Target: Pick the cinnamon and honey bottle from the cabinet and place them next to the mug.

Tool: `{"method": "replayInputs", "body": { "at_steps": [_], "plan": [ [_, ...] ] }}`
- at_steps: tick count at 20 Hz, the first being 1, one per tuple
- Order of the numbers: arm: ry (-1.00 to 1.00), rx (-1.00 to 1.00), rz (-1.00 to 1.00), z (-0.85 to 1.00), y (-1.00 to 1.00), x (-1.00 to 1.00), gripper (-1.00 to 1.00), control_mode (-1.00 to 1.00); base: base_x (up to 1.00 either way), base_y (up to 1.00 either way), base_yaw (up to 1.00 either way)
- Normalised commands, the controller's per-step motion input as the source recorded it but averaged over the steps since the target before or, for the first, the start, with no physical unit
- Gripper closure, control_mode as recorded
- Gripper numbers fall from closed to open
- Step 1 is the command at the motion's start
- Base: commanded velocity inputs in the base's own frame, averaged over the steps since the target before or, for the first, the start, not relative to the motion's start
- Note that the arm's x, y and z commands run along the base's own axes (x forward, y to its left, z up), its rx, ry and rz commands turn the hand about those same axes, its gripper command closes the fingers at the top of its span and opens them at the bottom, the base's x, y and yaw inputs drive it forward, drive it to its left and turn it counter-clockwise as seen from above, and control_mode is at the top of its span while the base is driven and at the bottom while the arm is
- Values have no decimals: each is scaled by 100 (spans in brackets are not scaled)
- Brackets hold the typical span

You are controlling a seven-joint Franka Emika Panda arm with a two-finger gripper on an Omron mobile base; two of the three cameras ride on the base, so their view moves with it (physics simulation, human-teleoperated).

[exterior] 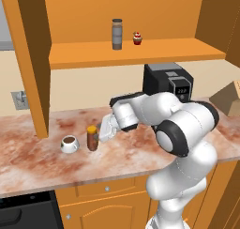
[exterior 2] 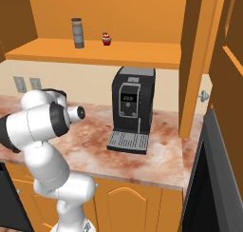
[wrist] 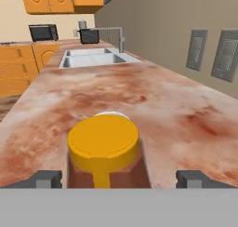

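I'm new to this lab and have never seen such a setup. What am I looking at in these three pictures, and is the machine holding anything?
It is a rendered kitchen with a white robot arm on a base that can drive. Two pictures come from cameras on that base, behind the arm to its left and right; the third comes from a camera on the hand.

On the marbled counter stand a white mug and the honey bottle, with a coffee machine further along. In the cabinet, the grey cinnamon jar and a tiny cupcake are on the shelf.

The tool is at the bottle, its fingertips wide on either side of it, not gripping.
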Motion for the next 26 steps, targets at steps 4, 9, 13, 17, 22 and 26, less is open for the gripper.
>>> {"method": "replayInputs", "body": {
  "at_steps": [4,9,13,17,22,26],
  "plan": [
    [0,0,0,37,0,0,-100,-100,0,0,0],
    [-2,0,-5,48,-2,-39,-100,-100,0,0,0],
    [0,0,-21,53,-16,-91,-100,-100,0,0,0],
    [5,0,-22,65,-7,-100,-100,-100,0,0,0],
    [18,0,-24,95,-3,-72,-100,-100,0,0,0],
    [37,0,-28,97,-6,-27,-100,-100,0,0,0]
  ]
}}
